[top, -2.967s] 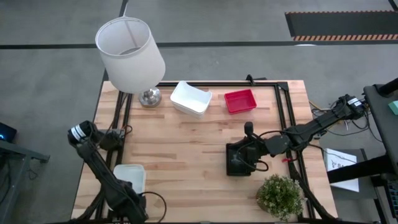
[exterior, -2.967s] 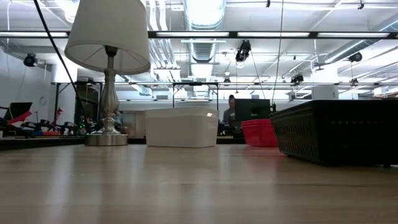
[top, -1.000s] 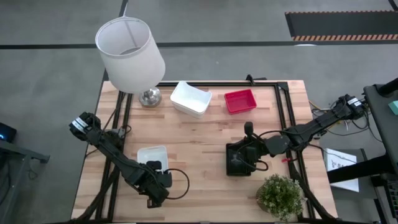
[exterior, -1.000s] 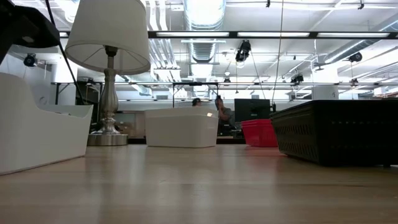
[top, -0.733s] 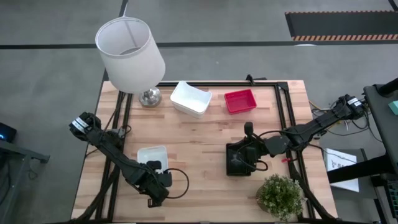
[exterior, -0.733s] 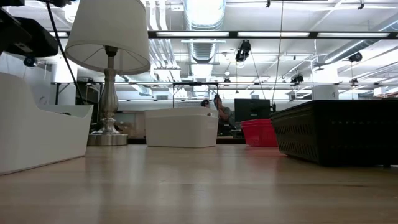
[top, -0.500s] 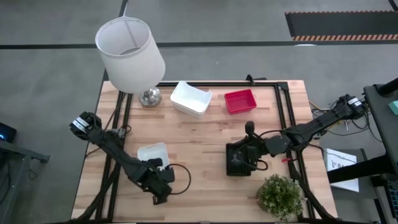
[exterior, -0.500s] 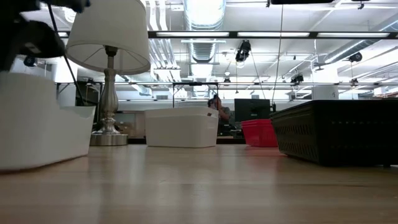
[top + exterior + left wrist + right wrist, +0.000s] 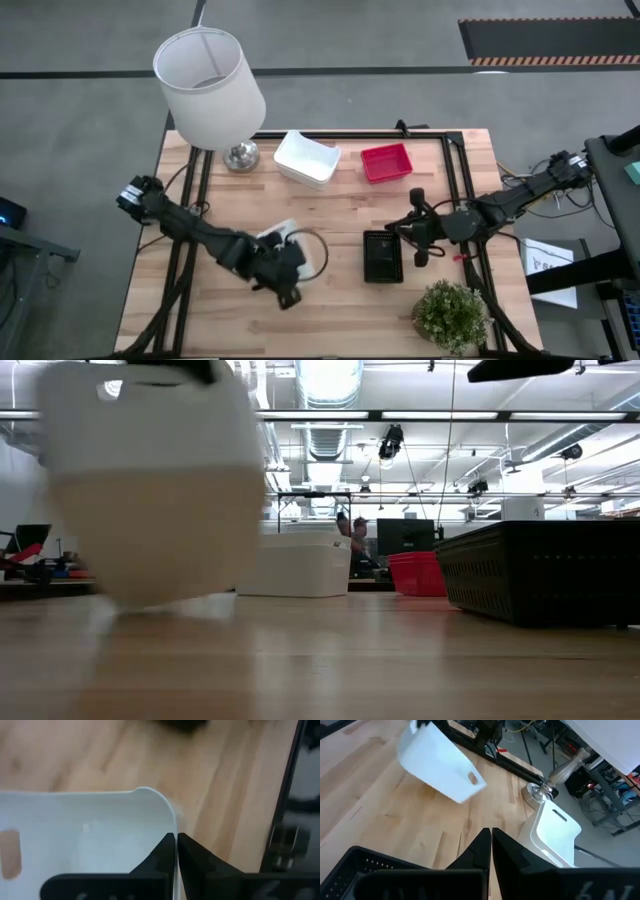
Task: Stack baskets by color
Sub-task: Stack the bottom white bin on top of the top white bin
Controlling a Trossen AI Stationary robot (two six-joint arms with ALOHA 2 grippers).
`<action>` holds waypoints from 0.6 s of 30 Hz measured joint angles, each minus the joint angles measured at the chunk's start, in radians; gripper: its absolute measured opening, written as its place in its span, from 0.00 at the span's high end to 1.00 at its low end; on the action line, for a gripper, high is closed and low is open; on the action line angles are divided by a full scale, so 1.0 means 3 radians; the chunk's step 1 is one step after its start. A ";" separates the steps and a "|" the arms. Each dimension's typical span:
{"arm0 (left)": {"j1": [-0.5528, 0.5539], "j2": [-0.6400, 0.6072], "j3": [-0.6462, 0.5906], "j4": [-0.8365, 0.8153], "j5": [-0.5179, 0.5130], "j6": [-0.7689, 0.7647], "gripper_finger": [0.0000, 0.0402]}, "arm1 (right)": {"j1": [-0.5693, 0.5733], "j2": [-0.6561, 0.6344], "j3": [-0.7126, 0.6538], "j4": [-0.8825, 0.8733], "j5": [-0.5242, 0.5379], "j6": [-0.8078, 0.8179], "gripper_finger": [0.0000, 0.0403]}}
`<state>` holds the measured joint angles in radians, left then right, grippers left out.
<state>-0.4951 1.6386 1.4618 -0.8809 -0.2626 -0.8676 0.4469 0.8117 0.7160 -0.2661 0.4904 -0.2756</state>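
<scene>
My left gripper is shut on a glossy white basket over the middle of the table; the arm hides most of it from above. It shows as a blurred white basket in the low view. My right gripper hangs shut and holds nothing, just right of and above a black mesh basket, which rests on its base. Another white basket and a red basket rest on the table near its far edge. My left gripper pinches the white basket's side wall at its rim, close to a rounded corner, one finger inside and one outside. The fingers come slanting down from above. The basket hangs tilted, clear of the table.
A lamp with a white shade stands at the far left corner, its base beside the far white basket. A small potted plant sits at the near right corner. Bare wood lies between the lifted basket and the far baskets.
My left gripper has taken up the white basket from the near left of the table and swung it up and toward the table's middle, tipping it. My right gripper has drawn back toward the right edge from above the black basket, which stays put.
</scene>
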 joint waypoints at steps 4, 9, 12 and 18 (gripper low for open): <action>0.0276 0.0000 0.0281 0.0019 -0.0181 0.0045 1.00 | 0.0000 -0.0203 -0.0106 0.0003 -0.0001 -0.0004 0.98; 0.0609 -0.0001 0.0586 0.0025 -0.0375 0.0068 1.00 | 0.0000 -0.0472 -0.0219 0.0001 -0.0004 -0.0025 0.98; 0.0798 0.0024 0.0731 0.0028 -0.0388 0.0194 1.00 | 0.0000 -0.0618 -0.0282 -0.0015 -0.0010 -0.0044 0.98; 0.1134 0.0211 0.1053 0.0029 -0.0399 0.0578 1.00 | 0.0000 -0.0813 -0.0341 -0.0095 -0.0068 -0.0079 0.98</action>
<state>-0.1549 1.7020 1.7776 -0.8722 -0.3823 -0.6941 0.4469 0.5677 0.6136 -0.2947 0.4700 -0.2991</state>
